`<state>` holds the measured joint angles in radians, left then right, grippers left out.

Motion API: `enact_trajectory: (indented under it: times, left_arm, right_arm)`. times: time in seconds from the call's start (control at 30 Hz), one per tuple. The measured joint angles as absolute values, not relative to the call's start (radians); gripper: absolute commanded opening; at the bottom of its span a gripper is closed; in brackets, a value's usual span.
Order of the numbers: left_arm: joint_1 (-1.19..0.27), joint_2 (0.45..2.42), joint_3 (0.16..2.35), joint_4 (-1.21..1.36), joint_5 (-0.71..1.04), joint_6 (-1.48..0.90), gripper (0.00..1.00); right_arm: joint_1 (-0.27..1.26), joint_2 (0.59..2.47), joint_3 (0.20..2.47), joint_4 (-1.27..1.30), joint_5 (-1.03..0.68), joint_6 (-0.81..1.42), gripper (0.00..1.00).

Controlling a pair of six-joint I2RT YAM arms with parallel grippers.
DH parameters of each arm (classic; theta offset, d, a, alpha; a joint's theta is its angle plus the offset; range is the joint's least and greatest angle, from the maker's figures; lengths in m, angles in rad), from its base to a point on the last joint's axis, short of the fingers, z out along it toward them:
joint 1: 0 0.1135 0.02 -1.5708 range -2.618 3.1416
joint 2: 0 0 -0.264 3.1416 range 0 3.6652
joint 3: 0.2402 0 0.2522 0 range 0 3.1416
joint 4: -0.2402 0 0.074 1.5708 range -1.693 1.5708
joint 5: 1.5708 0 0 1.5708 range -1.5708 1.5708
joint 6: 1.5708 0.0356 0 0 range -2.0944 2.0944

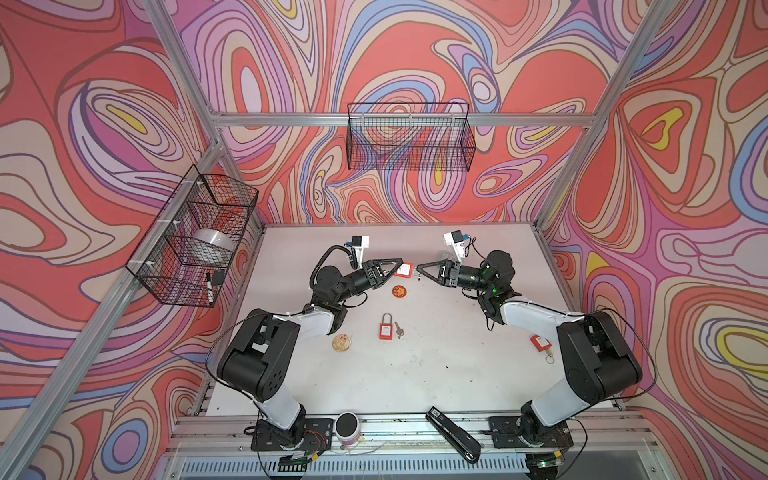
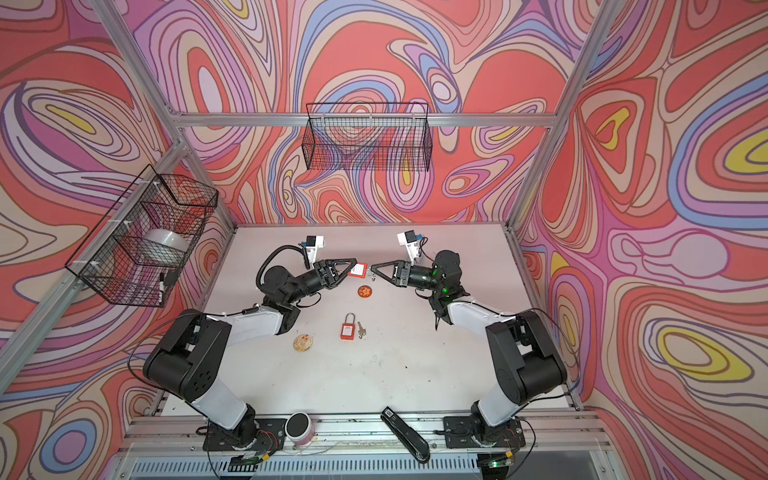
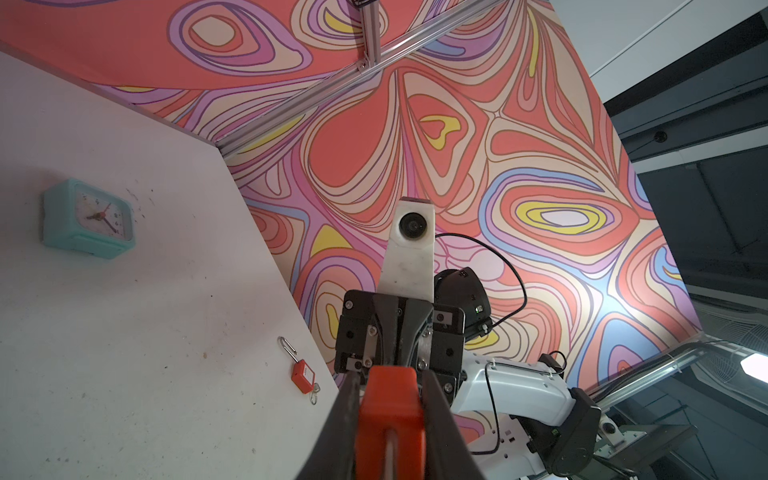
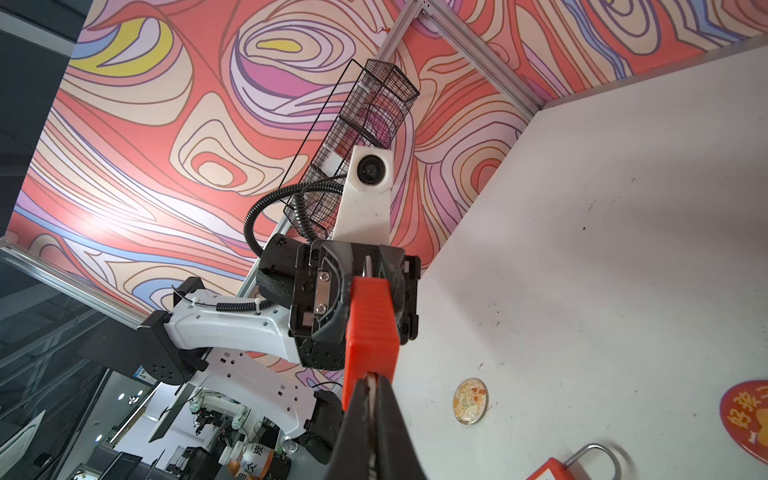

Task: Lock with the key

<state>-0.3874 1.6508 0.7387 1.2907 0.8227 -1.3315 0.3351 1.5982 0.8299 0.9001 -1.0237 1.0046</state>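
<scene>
Padlocks (image 1: 403, 270): three. Loose key (image 1: 400, 329): one, just right of the middle padlock (image 1: 386, 329). Badges (image 1: 400, 291): two, behind and left of it. Baskets (image 1: 409, 137): two. Clock (image 3: 88, 218): one.

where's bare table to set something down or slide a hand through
Widest bare patch: the table front, between the spare padlock and the front rail. Also bare behind the left gripper, up to the back wall. Crowded: mid-table, where the held padlock hangs between both grippers, the right gripper pinching its key, the red badge just in front.
</scene>
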Motion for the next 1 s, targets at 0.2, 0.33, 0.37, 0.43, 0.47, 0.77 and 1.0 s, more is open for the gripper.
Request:
enact_trajectory:
  times: [0.2, 0.33, 0.37, 0.43, 0.47, 0.77, 1.0]
  left_arm:
    - [-0.393, 1.651, 0.739, 1.271, 0.837, -1.325, 0.00]
    - [-0.389, 1.651, 0.739, 1.253, 0.836, -1.317, 0.00]
    - [-0.382, 1.651, 0.739, 1.251, 0.834, -1.315, 0.00]
    - [-0.371, 1.649, 0.739, 1.249, 0.834, -1.313, 0.00]
    - [-0.365, 1.646, 0.739, 1.250, 0.834, -1.313, 0.00]
    - [-0.360, 1.624, 0.739, 1.101, 0.849, -1.209, 0.00]
    - [-0.434, 1.589, 0.918, 0.402, 0.821, -0.783, 0.00]
  right_arm:
    - [0.320, 1.591, 0.773, 0.972, -1.007, 1.027, 0.00]
    - [0.290, 1.591, 0.731, 1.038, -1.010, 1.068, 0.00]
    - [0.282, 1.589, 0.727, 1.040, -1.010, 1.068, 0.00]
    - [0.271, 1.576, 0.719, 1.023, -1.008, 1.061, 0.00]
    - [0.266, 1.565, 0.713, 1.006, -1.007, 1.054, 0.00]
    - [0.233, 1.404, 0.653, 0.768, -0.902, 0.929, 0.00]
    - [0.228, 1.208, 0.521, 0.539, -0.703, 0.860, 0.00]
